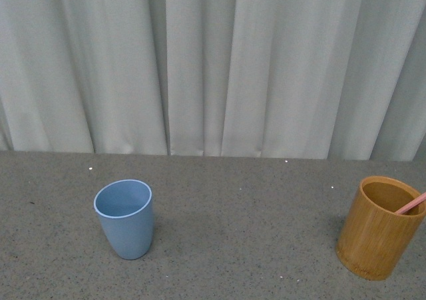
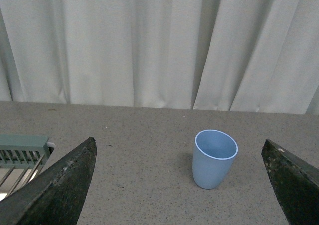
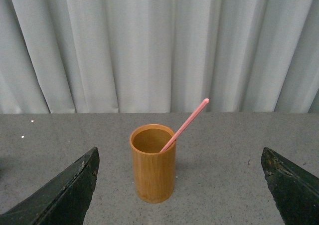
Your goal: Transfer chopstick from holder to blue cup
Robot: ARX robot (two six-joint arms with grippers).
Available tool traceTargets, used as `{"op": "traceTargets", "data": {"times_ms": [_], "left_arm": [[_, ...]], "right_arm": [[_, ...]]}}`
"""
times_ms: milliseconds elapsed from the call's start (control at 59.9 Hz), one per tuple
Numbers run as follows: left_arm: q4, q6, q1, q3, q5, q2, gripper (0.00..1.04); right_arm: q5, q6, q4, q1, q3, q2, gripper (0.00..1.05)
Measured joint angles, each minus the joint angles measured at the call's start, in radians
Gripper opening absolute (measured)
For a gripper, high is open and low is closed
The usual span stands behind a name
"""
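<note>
The task stands at its opening reach, with nothing grasped. The chopstick (image 3: 184, 126) leans in the holder (image 3: 153, 175) on the right of the table (image 1: 253, 233), and the blue cup (image 1: 126, 223) stands well apart on the left. The right gripper (image 3: 179, 150) and left gripper (image 2: 179, 141) are both spread wide and hold nothing. Next, I judge, the right gripper must advance and pinch the stick's exposed upper part

Looks like a staged lab bench here: pale curtain (image 1: 213, 67) drawn across the whole back, bare grey speckled tabletop (image 1: 253, 207), one cup (image 1: 125, 218) and one holder (image 1: 379, 228) set well apart, possibly a rack (image 2: 22, 150) at the edge.
</note>
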Motion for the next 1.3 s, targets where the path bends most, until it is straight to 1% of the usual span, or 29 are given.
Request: {"op": "traceTargets", "data": {"times_ms": [1302], "left_arm": [[0.000,0.000,0.000,0.000,0.000,0.000,0.98]], "right_arm": [[0.000,0.000,0.000,0.000,0.000,0.000,0.95]]}}
